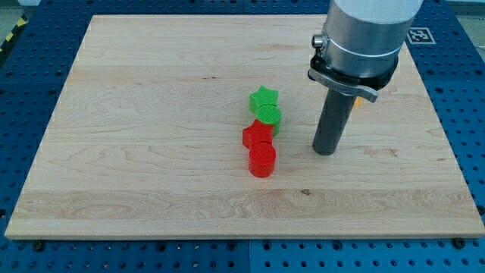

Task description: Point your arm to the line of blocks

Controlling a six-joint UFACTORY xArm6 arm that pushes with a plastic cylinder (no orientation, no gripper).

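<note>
Four blocks form a short line near the middle of the wooden board (151, 114). From the view's top down: a green star (264, 98), a green cylinder (270, 117), a red star (257, 136) and a red cylinder (262, 160). They touch one another. My tip (325, 151) rests on the board to the view's right of the line, about level with the red blocks and a clear gap away from them.
The arm's grey body (364, 34) hangs over the board's upper right part. A small yellowish thing (354, 105) peeks out behind the rod. Blue perforated table (23, 91) surrounds the board. A marker tag (419, 36) lies at the top right.
</note>
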